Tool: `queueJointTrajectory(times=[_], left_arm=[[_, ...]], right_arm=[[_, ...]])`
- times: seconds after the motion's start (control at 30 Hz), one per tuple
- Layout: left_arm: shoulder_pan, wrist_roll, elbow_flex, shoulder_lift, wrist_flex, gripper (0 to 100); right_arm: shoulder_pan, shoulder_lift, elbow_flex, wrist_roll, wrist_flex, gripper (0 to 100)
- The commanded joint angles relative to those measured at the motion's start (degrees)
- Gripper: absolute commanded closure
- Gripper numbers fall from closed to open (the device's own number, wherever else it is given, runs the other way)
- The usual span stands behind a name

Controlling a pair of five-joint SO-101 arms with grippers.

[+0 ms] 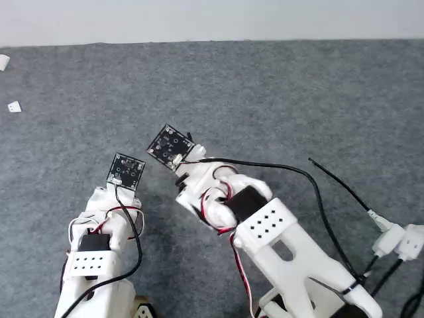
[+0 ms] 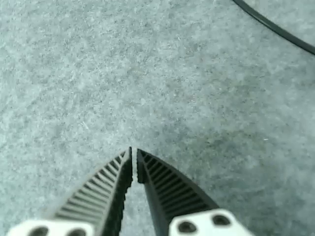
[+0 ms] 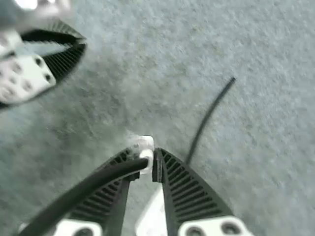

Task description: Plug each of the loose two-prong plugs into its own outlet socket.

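At the tips of our right pincer we clamp a small white plug, its black cord running back along one finger; our left pincer, closed empty, hangs beyond.

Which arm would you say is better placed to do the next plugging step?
Probably the right: the right gripper grips a white plug with a black cable, while the left gripper is shut and empty over bare grey carpet.
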Motion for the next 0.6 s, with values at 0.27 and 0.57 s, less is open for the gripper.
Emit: queueJointTrajectory(times=[0.27,0.57], left_arm=[[-1.67,0.79,-2.95,-0.44,2.90,99],[-1.67,-3.34,-2.86,-0.53,3.25,99]], right_arm=[[10.59,0.13,-0.53,11.43,4.35,99.0],[9.45,5.67,-0.62,29.10,9.63,99.1]])
